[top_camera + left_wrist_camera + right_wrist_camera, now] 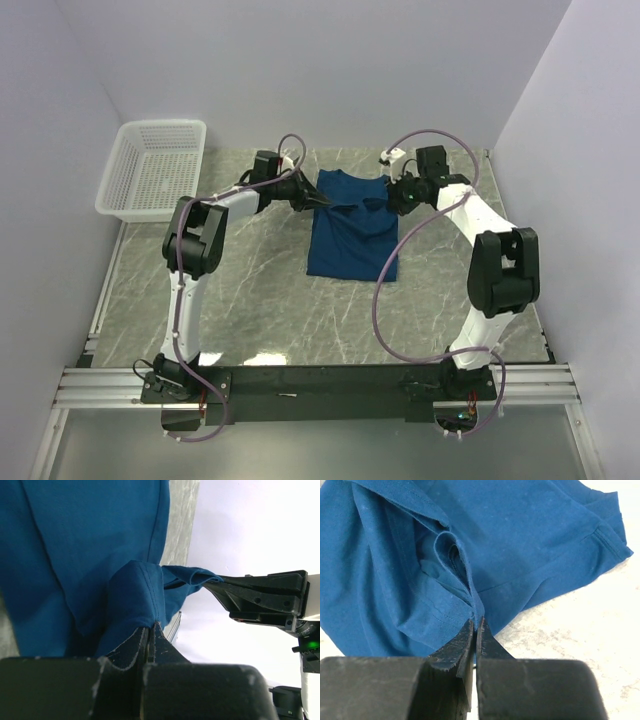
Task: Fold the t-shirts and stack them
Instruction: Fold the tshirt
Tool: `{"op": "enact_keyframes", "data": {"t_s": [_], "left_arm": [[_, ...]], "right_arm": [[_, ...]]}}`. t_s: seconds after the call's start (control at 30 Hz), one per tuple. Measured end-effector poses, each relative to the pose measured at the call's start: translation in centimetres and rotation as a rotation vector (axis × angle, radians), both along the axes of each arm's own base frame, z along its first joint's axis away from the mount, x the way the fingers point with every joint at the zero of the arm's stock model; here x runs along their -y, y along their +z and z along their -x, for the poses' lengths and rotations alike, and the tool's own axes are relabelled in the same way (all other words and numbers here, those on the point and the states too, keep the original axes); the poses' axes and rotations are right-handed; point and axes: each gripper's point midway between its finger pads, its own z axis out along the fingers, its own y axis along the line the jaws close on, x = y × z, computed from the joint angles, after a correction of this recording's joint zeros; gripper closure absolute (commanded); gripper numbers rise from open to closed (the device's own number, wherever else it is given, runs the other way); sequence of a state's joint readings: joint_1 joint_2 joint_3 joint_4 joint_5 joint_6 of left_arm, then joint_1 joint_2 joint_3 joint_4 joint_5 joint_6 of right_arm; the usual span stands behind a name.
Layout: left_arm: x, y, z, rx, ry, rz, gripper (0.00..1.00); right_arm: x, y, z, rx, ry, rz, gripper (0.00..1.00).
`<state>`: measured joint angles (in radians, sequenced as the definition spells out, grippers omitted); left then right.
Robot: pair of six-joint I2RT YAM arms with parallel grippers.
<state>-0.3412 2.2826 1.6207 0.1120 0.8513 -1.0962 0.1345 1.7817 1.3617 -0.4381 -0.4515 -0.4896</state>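
Currently, the jaws of the left gripper [149, 630] are closed on a bunched fold of the dark blue t-shirt [350, 245], at the garment's far left edge. The jaws of the right gripper [476, 624] are likewise closed on a pinched pleat of the same cloth, at its far right edge. The t-shirt lies at the far centre of the tabletop [250, 290], between the two grippers, its near portion flat on the marble-patterned surface. A white mesh basket [155, 170] stands at the far left, well apart from the garment.
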Motion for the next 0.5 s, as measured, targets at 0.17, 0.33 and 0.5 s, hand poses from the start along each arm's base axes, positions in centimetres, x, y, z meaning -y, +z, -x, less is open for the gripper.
{"op": "enact_keyframes", "data": {"t_s": [0.17,0.33,0.5], "left_arm": [[-0.3,-0.8,-0.6,-0.017,0.012,0.000,0.98],[-0.5,-0.9,-1.5,-0.016,0.035,0.019,0.46],[-1.8,1.1,-4.6,0.097,0.110,-0.021,0.41]], "right_arm": [[0.2,-0.1,-0.6,-0.002,-0.024,0.005,1.00],[1.2,-1.0,-2.0,-0.015,-0.155,0.016,0.44],[2.7,-1.0,-3.3,-0.016,-0.335,0.000,0.38]]}}
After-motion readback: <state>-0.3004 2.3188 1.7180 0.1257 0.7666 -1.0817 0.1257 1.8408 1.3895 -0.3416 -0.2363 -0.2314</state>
